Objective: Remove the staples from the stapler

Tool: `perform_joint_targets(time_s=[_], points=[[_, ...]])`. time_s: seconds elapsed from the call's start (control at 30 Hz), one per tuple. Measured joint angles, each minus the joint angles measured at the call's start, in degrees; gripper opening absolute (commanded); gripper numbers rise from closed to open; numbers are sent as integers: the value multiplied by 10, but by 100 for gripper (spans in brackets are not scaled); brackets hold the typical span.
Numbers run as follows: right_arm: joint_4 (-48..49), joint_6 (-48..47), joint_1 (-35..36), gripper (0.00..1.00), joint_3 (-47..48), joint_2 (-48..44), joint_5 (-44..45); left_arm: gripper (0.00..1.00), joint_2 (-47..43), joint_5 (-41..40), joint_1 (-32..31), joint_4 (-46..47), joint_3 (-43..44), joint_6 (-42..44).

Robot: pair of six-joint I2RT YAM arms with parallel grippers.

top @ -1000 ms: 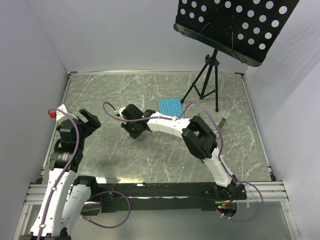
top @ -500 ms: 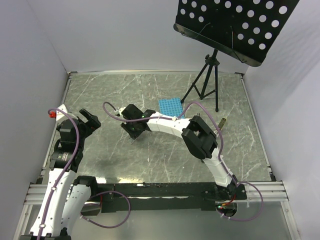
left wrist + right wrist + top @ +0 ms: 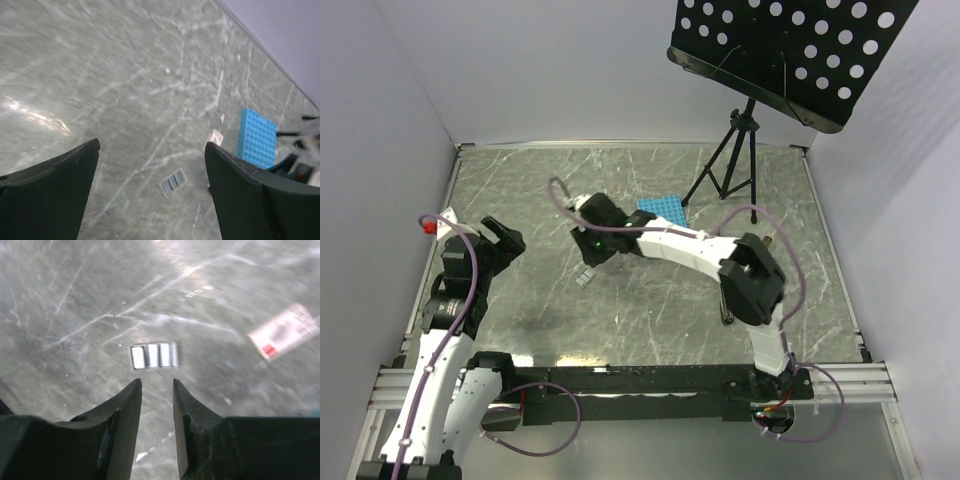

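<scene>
The right gripper (image 3: 156,382), jaws narrowly parted and empty, hangs close over the loose staple strip (image 3: 153,355) on the table (image 3: 650,300); a low sweep could scatter it; the left gripper (image 3: 150,145) gapes wide, empty; the stapler lies on the table beside the right arm's elbow.

near-centre table (image 3: 620,325): bare marble, open lane
mid-table: right arm (image 3: 680,245) lies across it and blocks crossing
staple strip (image 3: 584,276): flat on the marble near the arm's tip
far-right: tripod (image 3: 725,175) legs, with blue rack (image 3: 660,210) just beside
overhead: perforated music desk (image 3: 790,55) overhangs the far-right corner
</scene>
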Motion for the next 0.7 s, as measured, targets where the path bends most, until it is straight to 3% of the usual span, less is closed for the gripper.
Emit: perform_joint_targets(time_s=[0.17,0.27,0.3,0.43,0.5,0.57,0.7], points=[[37,54,-61,48,-88,-72,7,80,70,64,0,18,0,-23],[55,71,-96,54,-140,-98,17,68,132,101,0,35,0,-28],[59,74,-104,57,-159,-108,20,59,153,115,0,43,0,-31],[66,80,-108,72,-209,-139,25,35,238,166,0,78,0,-39],[72,80,-107,85,-228,-156,26,24,281,193,0,101,0,-42],[76,78,-106,100,-241,-176,29,20,320,216,-1,122,0,-44],[91,74,-106,100,-263,-213,36,8,399,244,-19,157,0,-41]])
